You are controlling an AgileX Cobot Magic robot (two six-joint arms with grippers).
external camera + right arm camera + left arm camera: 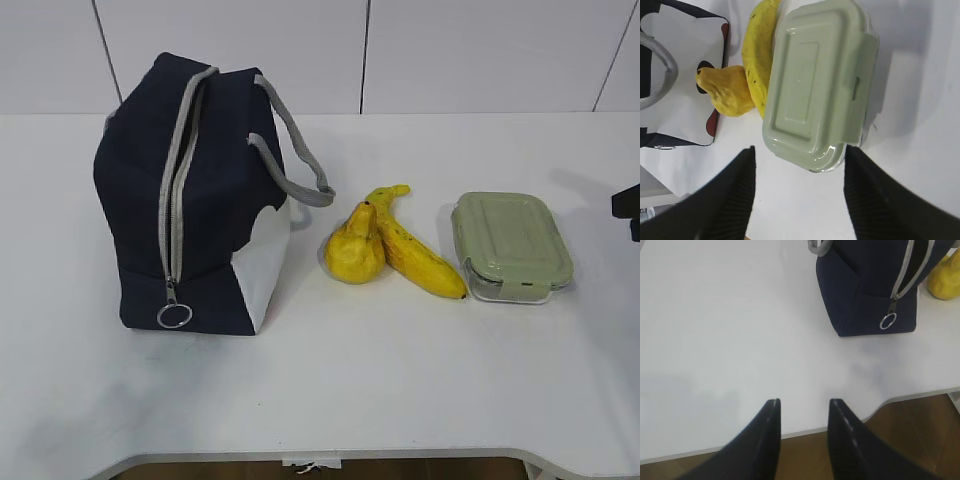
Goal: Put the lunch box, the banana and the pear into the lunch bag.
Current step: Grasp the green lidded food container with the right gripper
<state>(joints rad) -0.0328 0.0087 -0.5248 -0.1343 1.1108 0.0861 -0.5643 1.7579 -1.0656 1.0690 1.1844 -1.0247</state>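
Observation:
The navy lunch bag (190, 190) stands at the left of the white table, its ring pull (174, 316) at the low end of the grey zipper. The pear (355, 250) leans against the banana (415, 250) right of the bag. The lunch box (510, 245) with its sage-green lid sits right of the banana. My right gripper (799, 149) is open and empty, just short of the lunch box (815, 85), the jaws narrower than its end. My left gripper (803, 402) is open and empty over the table's front edge, well left of the bag (865, 290).
The table's front edge (920, 392) curves inward below the bag, with brown floor beyond it. A white tiled wall (450, 50) stands behind the table. A dark part of the right arm (628, 205) shows at the right edge. Grey strap handles (300, 160) hang toward the pear.

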